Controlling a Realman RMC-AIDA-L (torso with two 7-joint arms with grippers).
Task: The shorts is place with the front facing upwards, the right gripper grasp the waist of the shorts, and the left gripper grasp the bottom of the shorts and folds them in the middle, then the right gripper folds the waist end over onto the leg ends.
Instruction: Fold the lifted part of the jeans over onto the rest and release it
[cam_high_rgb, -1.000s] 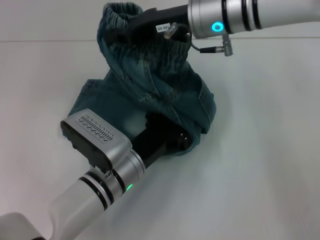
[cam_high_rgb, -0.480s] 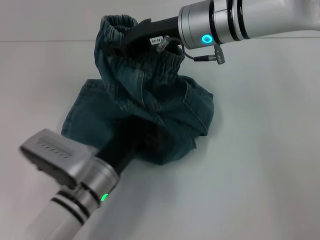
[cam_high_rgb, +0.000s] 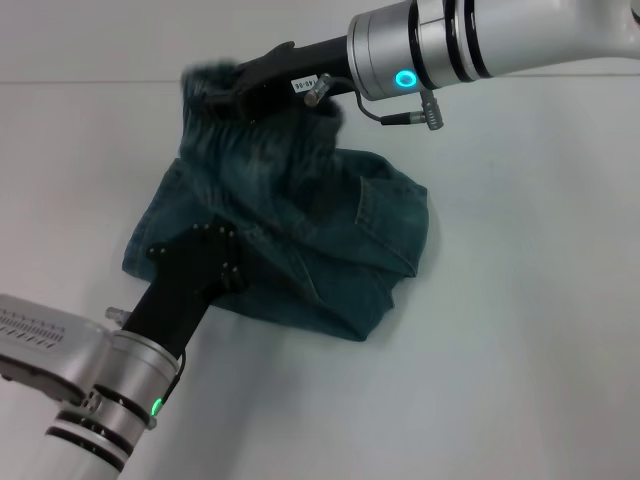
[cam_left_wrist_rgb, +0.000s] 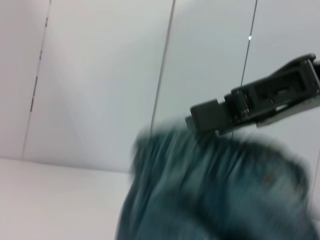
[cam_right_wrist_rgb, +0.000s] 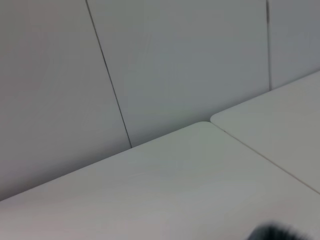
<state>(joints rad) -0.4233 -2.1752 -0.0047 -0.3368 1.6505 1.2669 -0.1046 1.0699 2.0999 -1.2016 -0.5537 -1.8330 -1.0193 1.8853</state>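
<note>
White table (cam_high_rgb: 520, 300); right gripper (cam_high_rgb: 245, 80) letting go of waist (cam_high_rgb: 215, 85), shorts (cam_high_rgb: 300, 230) lifted. Left gripper (cam_high_rgb: 205, 255) at shorts' edge, fingers can't tell. Risk: waist slips, fold bunches.

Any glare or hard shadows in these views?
Head view: soft even light, no glare on the table, only a faint shadow beneath the shorts; the right gripper at the raised waist and the left gripper at the near edge read as dark shapes. Left wrist view: shorts dark against the pale wall. Right wrist view: evenly lit wall and tabletop.

One pair of shorts (cam_high_rgb: 300, 230), two tools, one table (cam_high_rgb: 520, 300).
</note>
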